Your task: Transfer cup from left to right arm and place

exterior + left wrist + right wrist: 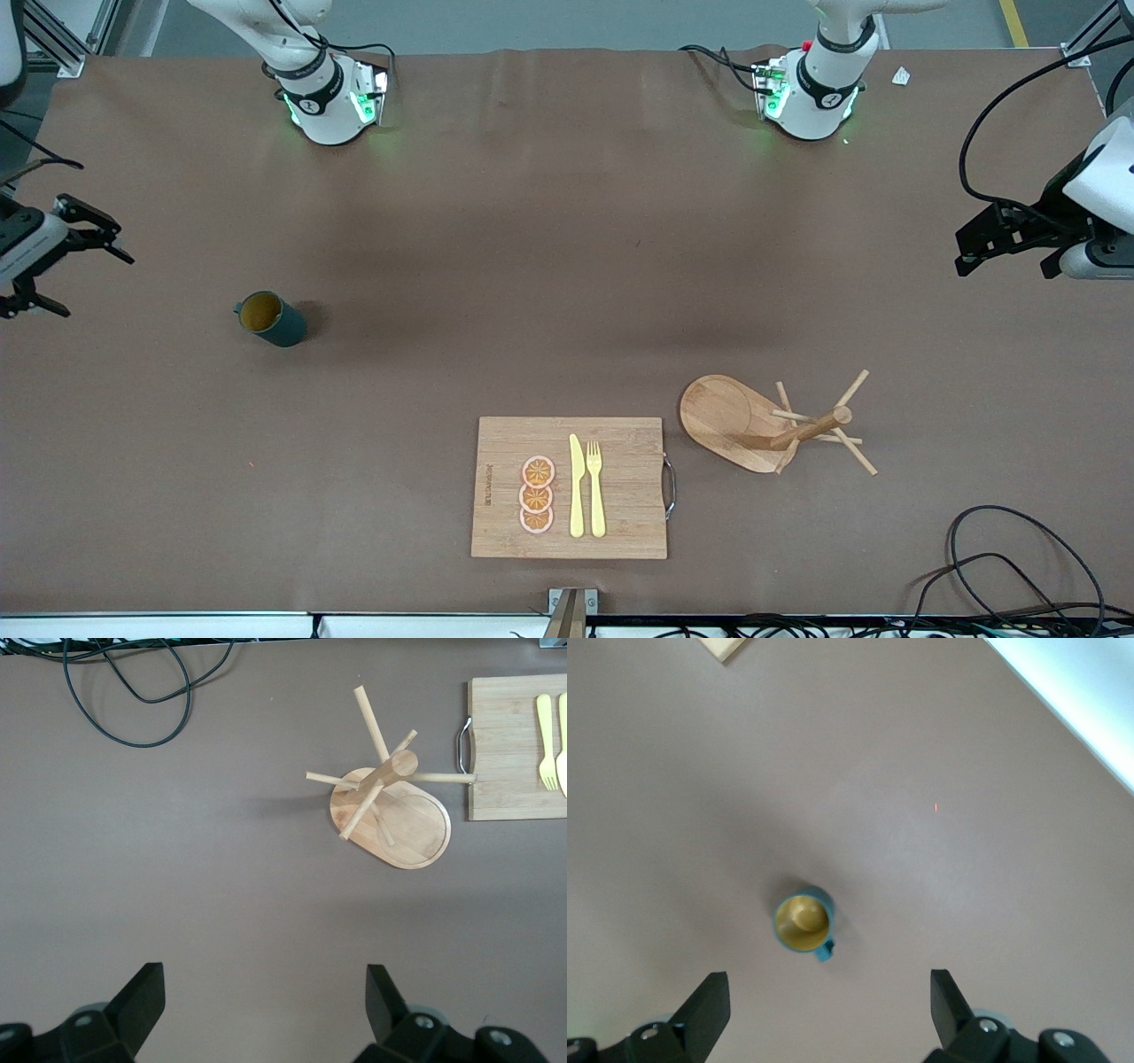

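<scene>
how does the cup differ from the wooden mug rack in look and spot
The cup is dark teal with a mustard inside; the wooden mug rack is pale wood with pegs. The cup stands toward the right arm's end of the table, the rack toward the left arm's end, nearer the front camera. Both stand upright on the table, untouched.

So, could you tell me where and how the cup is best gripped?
The cup stands upright, mouth open upward, so coming straight down and pinching its rim wall looks best, probably away from the small loop handle. The open right gripper is the closer one.
</scene>
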Robot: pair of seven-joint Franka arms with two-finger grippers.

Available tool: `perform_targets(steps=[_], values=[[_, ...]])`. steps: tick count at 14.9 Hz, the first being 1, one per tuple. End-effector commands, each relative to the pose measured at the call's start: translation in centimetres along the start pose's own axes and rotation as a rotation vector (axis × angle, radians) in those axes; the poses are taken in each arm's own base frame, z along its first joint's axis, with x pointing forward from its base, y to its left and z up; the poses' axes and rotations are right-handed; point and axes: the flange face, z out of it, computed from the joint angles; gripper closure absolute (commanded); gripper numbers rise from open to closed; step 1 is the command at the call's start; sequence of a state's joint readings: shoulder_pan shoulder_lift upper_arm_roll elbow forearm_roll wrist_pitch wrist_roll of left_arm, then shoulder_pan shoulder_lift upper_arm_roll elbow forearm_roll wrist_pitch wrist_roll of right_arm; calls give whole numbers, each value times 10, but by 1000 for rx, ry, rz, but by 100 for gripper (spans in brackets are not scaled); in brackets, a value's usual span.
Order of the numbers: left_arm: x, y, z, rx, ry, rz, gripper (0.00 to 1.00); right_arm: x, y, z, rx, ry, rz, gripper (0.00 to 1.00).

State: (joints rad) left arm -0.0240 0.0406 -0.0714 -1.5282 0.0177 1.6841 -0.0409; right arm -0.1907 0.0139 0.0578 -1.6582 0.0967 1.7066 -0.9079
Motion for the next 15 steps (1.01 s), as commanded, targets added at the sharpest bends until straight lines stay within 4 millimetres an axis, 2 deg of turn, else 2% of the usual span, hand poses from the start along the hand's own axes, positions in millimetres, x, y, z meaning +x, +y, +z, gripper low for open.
perform_targets(steps=[1,5,7,10,12,15], values=[[0,-1,-5,10,15,16,0,0,-3,-14,-3,-17,107,0],[-1,-1,-7,11,18,16,0,-2,-9,-26,-19,-4,174,0],[-1,-3,-7,13,18,14,0,1,-19,-25,5,-30,330,0],[-1,-2,-8,16,20,16,0,12,-41,-34,-21,-47,572,0],[-2,-3,-9,17,22,18,0,21,-53,-35,-29,-63,672,0],[-2,-2,-9,16,22,18,0,19,-56,-41,-54,-70,806,0]])
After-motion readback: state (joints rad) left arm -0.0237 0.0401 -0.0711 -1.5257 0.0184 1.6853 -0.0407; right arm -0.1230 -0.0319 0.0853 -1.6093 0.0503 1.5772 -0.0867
